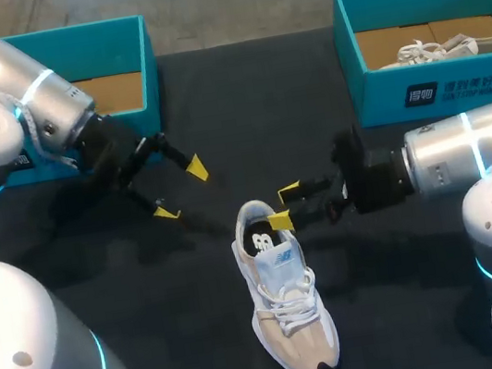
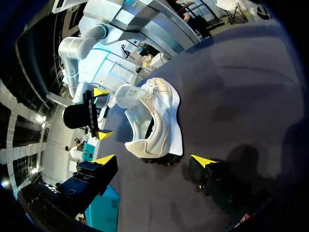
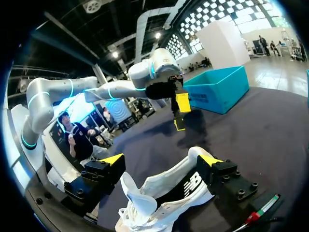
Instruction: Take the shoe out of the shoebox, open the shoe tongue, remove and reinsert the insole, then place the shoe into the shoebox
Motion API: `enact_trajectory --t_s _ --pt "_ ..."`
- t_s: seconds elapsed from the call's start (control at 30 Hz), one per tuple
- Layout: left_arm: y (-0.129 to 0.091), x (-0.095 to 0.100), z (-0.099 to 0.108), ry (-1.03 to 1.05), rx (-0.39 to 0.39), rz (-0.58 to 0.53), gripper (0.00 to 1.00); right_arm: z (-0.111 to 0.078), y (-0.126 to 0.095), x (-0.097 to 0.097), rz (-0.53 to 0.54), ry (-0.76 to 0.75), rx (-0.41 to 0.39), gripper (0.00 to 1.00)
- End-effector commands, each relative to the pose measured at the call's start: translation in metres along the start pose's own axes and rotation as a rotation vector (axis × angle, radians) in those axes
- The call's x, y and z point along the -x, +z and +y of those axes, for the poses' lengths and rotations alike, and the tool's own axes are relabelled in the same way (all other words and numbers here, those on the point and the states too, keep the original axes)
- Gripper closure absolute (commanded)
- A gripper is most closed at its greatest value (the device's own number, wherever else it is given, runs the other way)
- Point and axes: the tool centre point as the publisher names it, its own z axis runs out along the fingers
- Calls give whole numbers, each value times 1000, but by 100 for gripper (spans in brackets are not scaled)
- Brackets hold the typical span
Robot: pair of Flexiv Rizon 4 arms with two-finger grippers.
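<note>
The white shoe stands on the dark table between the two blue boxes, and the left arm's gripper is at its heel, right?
No. The head view shows the right gripper at the heel of the shoe; the left gripper hangs open, apart from it. The rest of what you said holds.

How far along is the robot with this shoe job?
Done: the shoe is out, standing on the table. In hand: the right gripper, open, sits at the shoe's opening; the left gripper hangs open, apart. Left: the insole seems to be inside, so that step likely remains, then boxing the shoe.
</note>
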Motion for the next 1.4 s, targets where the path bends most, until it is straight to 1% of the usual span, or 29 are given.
enact_trajectory --t_s 0.03,0.1,0.23,0.3,0.33,0.4,0.43,0.5,0.57,0.6,0.63,0.7,0.77,0.8,0.87,0.9,0.93,1.4 --pt "-25 0 -14 -22 31 29 0 5 -10 -8 -39 11 -24 0" --pt "-34 -1 -16 -38 49 46 0 8 -14 -11 -71 23 -30 0" --pt "-50 -5 -21 -66 72 81 0 15 -20 -19 -150 49 -72 0" --pt "-53 -6 -22 -71 73 86 0 16 -22 -20 -155 50 -75 0" --pt "-59 -8 -25 -88 69 111 0 18 -25 -23 -186 57 -89 0" --pt "-61 -9 -27 -99 71 124 0 18 -27 -24 -204 61 -96 0" --pt "-66 -12 -28 -115 78 150 0 18 -29 -26 -239 72 -109 0" --pt "-68 -13 -29 -118 79 152 0 17 -30 -27 -255 77 -116 0" --pt "-76 -14 -35 -142 92 183 0 15 -34 -31 -283 83 -119 0" --pt "-76 -14 -35 -142 92 183 0 15 -34 -31 -283 83 -119 0" --pt "-82 -14 -40 -152 103 211 0 15 -36 -33 -316 88 -128 0" --pt "-86 -13 -42 -159 115 220 0 15 -38 -34 -331 93 -132 0" --pt "-98 -10 -46 -182 150 239 0 17 -41 -39 -370 103 -141 0" --pt "-99 -9 -47 -182 151 240 0 18 -42 -40 -376 105 -143 0" --pt "-111 -5 -52 -203 171 251 0 22 -43 -46 -424 118 -173 0" --pt "-112 -5 -52 -203 173 254 0 23 -44 -46 -430 119 -176 0" --pt "-122 -2 -55 -197 186 295 0 26 -44 -50 -513 153 -193 0" --pt "-122 -2 -55 -197 186 295 0 26 -44 -50 -513 153 -193 0"
